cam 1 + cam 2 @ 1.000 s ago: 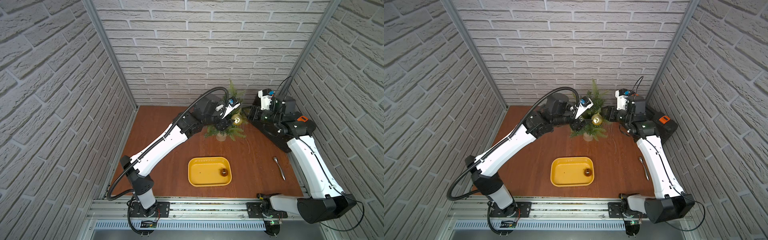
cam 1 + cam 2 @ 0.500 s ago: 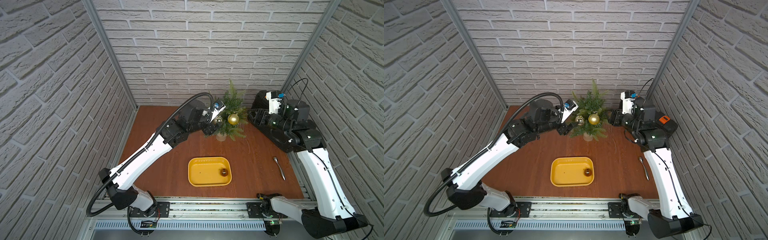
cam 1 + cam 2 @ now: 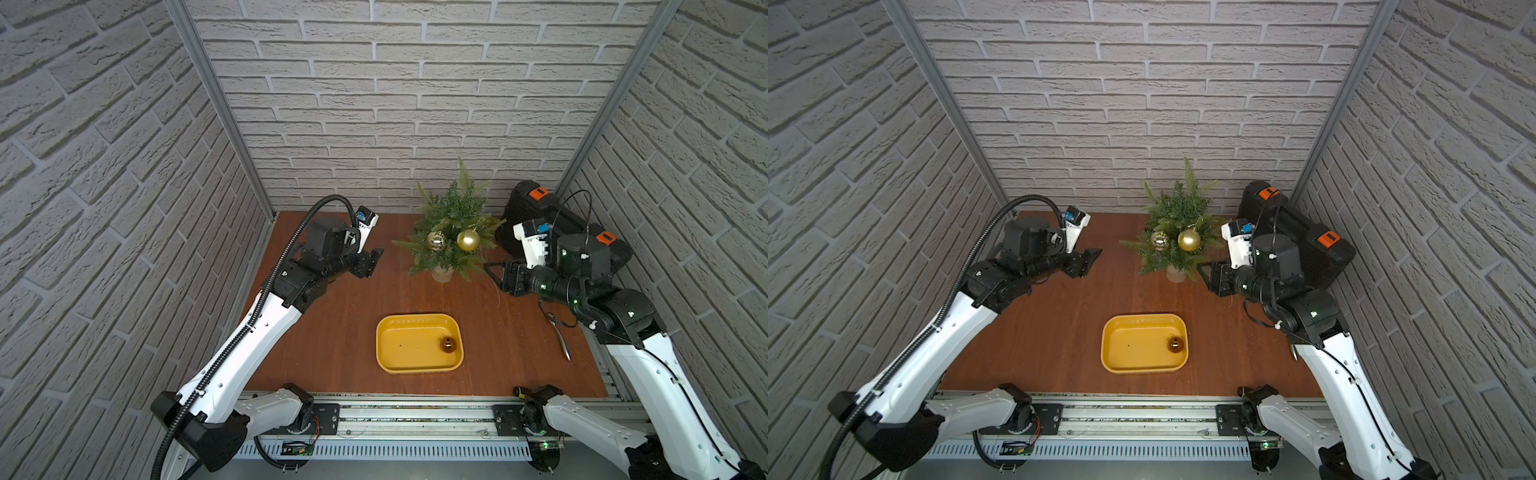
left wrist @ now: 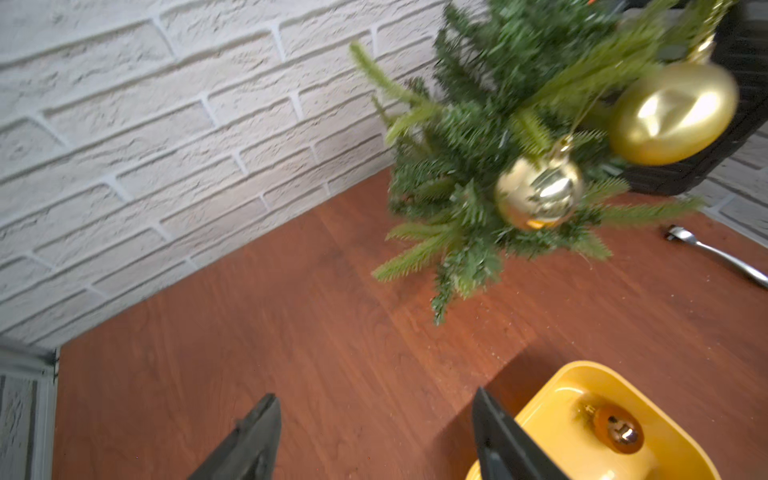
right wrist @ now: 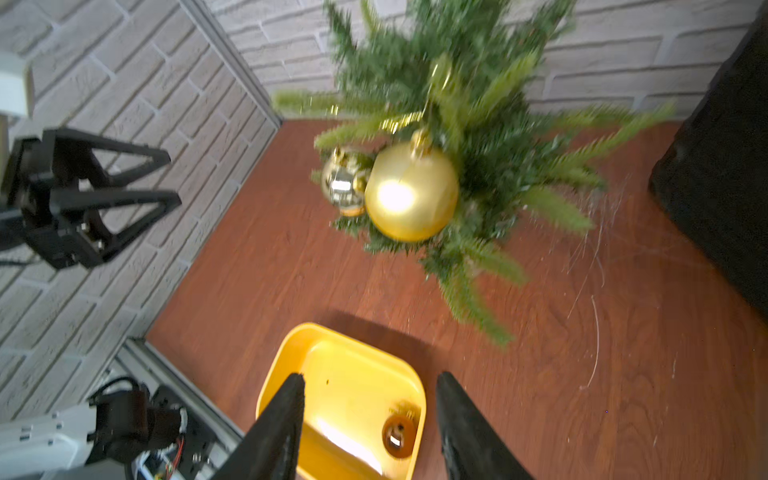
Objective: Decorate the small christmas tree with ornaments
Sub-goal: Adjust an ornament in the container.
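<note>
Two ornaments (image 3: 468, 240) are hung on the small christmas tree (image 3: 451, 216) at the counter's (image 3: 332, 316) far edge. The bronze bauble (image 3: 448, 344), in the yellow tray (image 3: 384, 345), is best pinched by its cap; left gripper (image 4: 374, 397) and right gripper (image 5: 370, 376) are parted, empty.

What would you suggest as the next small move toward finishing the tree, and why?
Probably lower the right gripper toward the bronze bauble, jaws apart. It is the only ornament lying in the yellow tray, on the side nearer that arm. The mirror-like bauble and the satin gold bauble hang on the small christmas tree, and that gripper is open and empty.
</note>
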Action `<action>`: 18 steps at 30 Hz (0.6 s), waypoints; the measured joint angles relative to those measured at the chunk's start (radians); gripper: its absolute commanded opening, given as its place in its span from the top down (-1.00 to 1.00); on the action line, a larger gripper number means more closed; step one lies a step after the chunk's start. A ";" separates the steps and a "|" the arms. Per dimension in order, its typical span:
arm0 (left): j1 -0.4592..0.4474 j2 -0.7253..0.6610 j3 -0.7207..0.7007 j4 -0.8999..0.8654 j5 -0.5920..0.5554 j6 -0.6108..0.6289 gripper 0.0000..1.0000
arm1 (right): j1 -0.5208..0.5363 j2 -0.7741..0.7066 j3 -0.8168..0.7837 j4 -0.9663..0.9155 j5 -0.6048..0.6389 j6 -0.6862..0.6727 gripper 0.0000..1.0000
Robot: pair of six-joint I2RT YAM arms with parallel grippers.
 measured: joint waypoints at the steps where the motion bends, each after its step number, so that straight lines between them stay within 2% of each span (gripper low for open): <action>1: 0.021 -0.018 -0.029 0.000 0.010 -0.005 -0.46 | 0.040 -0.007 -0.023 -0.018 0.020 0.007 -0.02; 9: 0.129 -0.097 -0.194 0.003 0.059 -0.016 -0.46 | 0.318 0.045 -0.212 -0.133 0.196 0.112 -0.01; 13: 0.148 -0.097 -0.214 0.003 0.068 -0.015 -0.46 | 0.425 0.158 -0.230 -0.157 0.261 0.146 -0.04; 18: 0.159 -0.114 -0.239 0.017 0.080 -0.015 -0.46 | 0.500 0.348 -0.225 -0.156 0.295 0.150 -0.07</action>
